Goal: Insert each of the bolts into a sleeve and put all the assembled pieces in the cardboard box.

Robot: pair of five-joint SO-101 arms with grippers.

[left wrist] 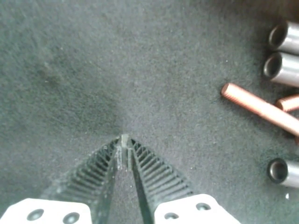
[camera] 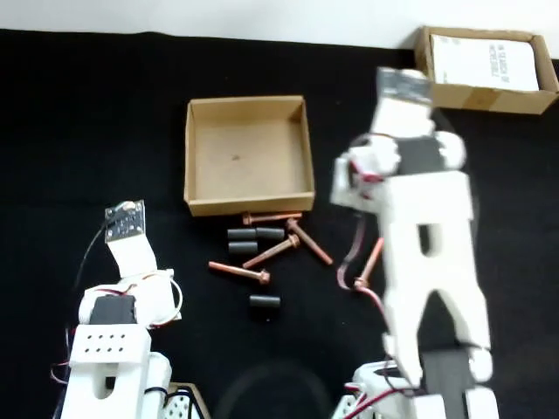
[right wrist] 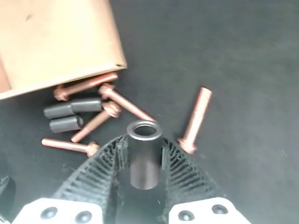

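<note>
The right gripper (right wrist: 144,142) is clamping a dark sleeve (right wrist: 144,161) upright between its fingers, hanging over the black cloth (right wrist: 243,56) with a stray bolt (right wrist: 195,119) lying just beside. The left gripper (left wrist: 124,144) is sitting pinched together, gripping nothing, low over bare cloth. Four more bolts (camera: 272,250) and the loose sleeves (camera: 243,247) are lying scattered just outside the cardboard box (camera: 249,105) — along its near wall.

Open-topped cardboard box (camera: 249,105); copper bolts (camera: 272,251) and dark sleeves (camera: 243,235) loose beside its near wall; one sleeve (right wrist: 144,158) upright in right gripper (right wrist: 145,142).
</note>
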